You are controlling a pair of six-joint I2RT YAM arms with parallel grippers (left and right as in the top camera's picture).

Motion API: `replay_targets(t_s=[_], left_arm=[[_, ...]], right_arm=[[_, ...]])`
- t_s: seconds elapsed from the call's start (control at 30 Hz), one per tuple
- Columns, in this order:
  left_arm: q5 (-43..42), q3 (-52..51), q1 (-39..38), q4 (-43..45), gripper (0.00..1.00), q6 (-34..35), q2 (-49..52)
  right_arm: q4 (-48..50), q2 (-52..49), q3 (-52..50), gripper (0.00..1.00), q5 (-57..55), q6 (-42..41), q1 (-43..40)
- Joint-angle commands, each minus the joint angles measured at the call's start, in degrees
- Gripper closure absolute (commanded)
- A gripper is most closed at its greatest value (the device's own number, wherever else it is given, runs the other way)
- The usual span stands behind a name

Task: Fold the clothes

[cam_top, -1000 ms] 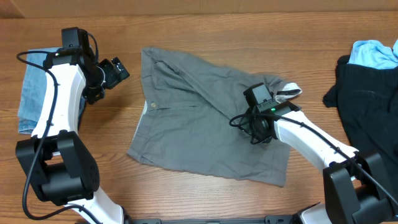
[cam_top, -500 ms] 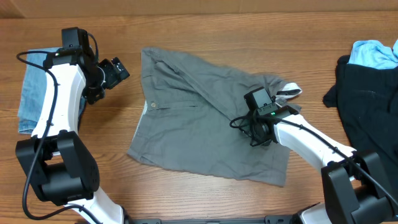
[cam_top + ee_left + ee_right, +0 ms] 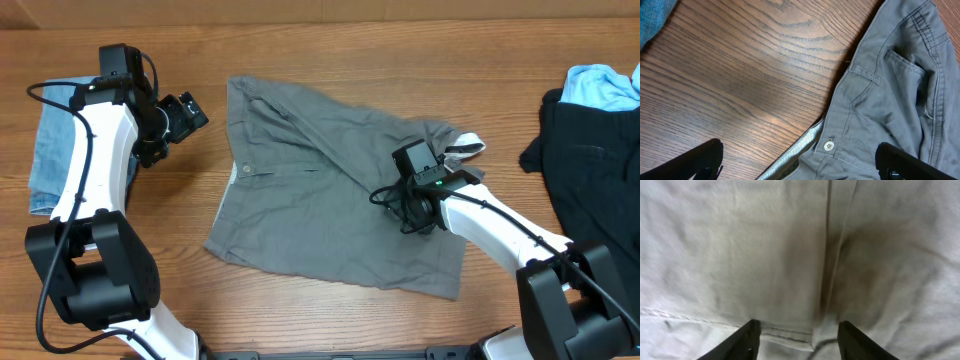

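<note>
One pair of grey shorts [image 3: 320, 205] lies spread and rumpled on the middle of the wooden table [image 3: 300, 320], its waistband toward 9 o'clock and its legs toward 3 o'clock. The left gripper [image 3: 186, 113] hangs above bare wood at about 10 o'clock from the shorts, apart from the cloth. Its jaws are spread wide and empty, and its wrist camera looks down on the waistband button [image 3: 828, 145] and a front pocket [image 3: 905, 65]. The right gripper [image 3: 412, 214] sits low over the shorts toward their 3 o'clock side. Its fingers [image 3: 749, 339] are parted, with a stitched hem running between them and nothing pinched. Folded blue denim [image 3: 45, 150] lies at the table's 9 o'clock edge, under the left arm. A black garment [image 3: 590, 170] lies at the 3 o'clock edge, with a pale blue cloth [image 3: 605, 85] just beyond it toward 1 o'clock.
</note>
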State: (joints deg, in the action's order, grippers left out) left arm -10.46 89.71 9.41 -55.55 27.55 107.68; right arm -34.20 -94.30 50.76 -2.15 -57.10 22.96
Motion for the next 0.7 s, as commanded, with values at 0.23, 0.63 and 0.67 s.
replay_targets(t_s=[0.23,0.63,0.67], left_arm=[[0.39,0.31,-0.07,0.09,0.0,1.18,-0.74],[0.39,0.31,-0.04,0.07,0.0,1.2,-0.74],[0.39,0.31,-0.07,0.07,0.0,1.2,-0.74]], right_arm=[[2.89,0.31,-0.2,0.64,0.7,-1.68,0.07],[3.74,0.31,-0.17,0.96,0.68,1.73,0.07],[3.74,0.31,-0.17,0.96,0.68,2.47,0.07]])
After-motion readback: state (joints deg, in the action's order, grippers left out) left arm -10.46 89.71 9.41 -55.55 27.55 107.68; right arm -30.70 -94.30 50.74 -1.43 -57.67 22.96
